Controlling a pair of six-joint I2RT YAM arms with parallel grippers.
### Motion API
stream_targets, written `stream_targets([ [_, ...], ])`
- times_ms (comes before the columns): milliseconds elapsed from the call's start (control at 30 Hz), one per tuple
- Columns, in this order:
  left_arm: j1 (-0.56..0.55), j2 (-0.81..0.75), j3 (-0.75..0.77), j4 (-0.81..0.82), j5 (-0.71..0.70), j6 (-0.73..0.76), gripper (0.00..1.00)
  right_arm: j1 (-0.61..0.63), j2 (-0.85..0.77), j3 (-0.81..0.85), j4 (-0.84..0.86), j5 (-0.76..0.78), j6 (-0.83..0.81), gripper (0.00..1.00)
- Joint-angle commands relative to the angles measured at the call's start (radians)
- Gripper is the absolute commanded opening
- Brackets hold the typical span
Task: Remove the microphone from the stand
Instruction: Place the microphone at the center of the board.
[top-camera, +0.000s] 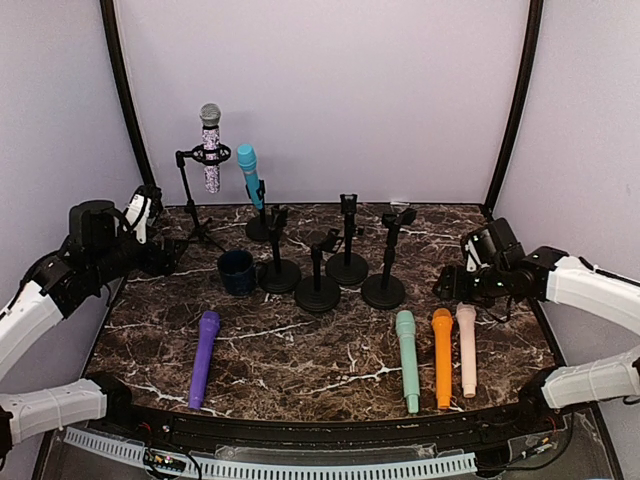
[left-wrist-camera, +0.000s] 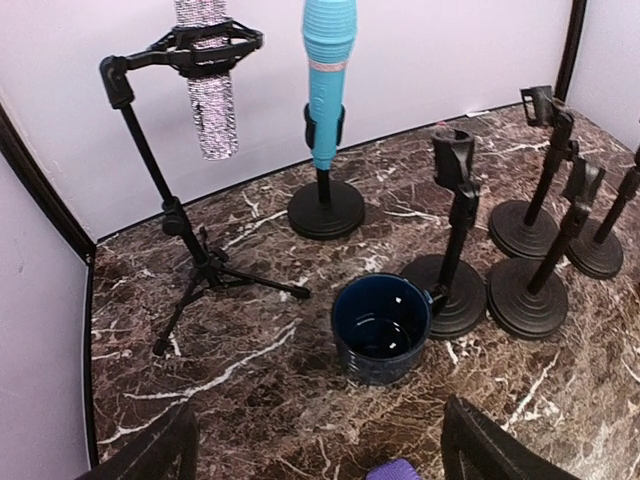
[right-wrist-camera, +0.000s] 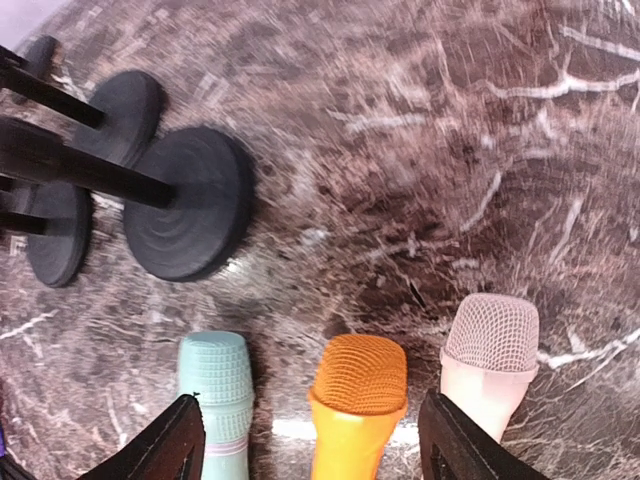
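Left tool (left-wrist-camera: 320, 420) hangs spread and empty, aimed at the blue microphone (left-wrist-camera: 328, 75) clipped upright in its stand (left-wrist-camera: 325, 208) ahead, likely the next pick. Right tool (right-wrist-camera: 310, 405), also spread, hovers over the orange microphone (right-wrist-camera: 357, 385) on the worktop (right-wrist-camera: 480, 150).

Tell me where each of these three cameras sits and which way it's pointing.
Top external: above and behind the bases, looking down across the marble table; both arms show.
Left wrist: on the left arm, facing the back wall, the teal microphone and blue cup; left gripper fingers at the bottom.
Right wrist: on the right arm, looking down at the orange microphone head and stand bases; right gripper fingers at the bottom.
Top and left wrist share the cup.
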Motion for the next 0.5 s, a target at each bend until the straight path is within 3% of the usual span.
stream_targets([
  [0, 0.092, 0.05, 0.092, 0.026, 0.087, -0.014, 0.86, -0.003, -0.08, 0.042, -0.019, -0.022, -0.003, 0.77],
  [167, 0.272, 0.181, 0.227, 0.05, 0.342, -0.027, 0.86, -0.004, -0.177, 0.035, 0.004, -0.073, -0.002, 0.8],
  [333, 0.438, 0.351, 0.284, 0.252, 0.496, -0.066, 0.86, -0.004, -0.248, 0.033, 0.017, -0.103, -0.002, 0.82],
  [467, 0.473, 0.478, 0.317, 0.427, 0.57, -0.053, 0.79, -0.004, -0.279, 0.042, 0.021, -0.104, -0.007, 0.83],
])
